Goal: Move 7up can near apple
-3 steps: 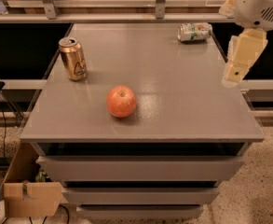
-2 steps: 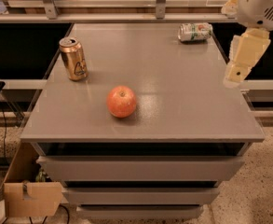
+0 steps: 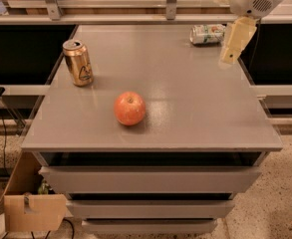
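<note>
Over far right corner of table (image 3: 195, 113), gripper (image 3: 229, 54) hovers near toppled 7up can (image 3: 207, 34), wide open. Approach step, likely. Next: grasp can, carry to apple (image 3: 130, 108).

I seem to be in a lab or workshop. A grey cabinet (image 3: 185, 108) with drawers (image 3: 150, 180) stands on a speckled floor (image 3: 280, 198), with cables (image 3: 3, 131) and a cardboard box (image 3: 31, 213) beside it and a metal-framed bench (image 3: 110, 18) behind. My gripper (image 3: 229, 54) hangs over the cabinet's far right corner.
</note>
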Robot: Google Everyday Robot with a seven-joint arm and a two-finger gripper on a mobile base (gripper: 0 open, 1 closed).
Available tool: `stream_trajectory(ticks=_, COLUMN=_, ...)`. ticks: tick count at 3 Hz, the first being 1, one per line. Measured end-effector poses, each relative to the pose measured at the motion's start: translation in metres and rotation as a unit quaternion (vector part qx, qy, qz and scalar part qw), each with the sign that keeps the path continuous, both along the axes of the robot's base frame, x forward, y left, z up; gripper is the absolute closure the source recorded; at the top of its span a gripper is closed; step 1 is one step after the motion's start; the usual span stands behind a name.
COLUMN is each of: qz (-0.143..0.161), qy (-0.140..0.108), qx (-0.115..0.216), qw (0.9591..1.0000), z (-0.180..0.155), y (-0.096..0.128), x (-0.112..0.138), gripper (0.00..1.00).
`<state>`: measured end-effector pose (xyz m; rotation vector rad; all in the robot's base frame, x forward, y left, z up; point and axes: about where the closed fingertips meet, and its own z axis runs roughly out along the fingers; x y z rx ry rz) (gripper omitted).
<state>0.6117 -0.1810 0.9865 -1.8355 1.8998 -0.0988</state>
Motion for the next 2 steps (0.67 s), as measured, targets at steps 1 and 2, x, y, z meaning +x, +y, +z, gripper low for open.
stream_trajectory(ticks=1, qz=0.000, qy=0.000, qx=0.000, qw=1.0000, z=0.0000, y=0.0000, x=0.0000, gripper=0.00)
stream_trajectory(ticks=2, qz=-0.001, qy=-0.009, qx=-0.003, qw=1.0000, z=-0.0001, y=-0.0029, x=0.0026, gripper=0.00)
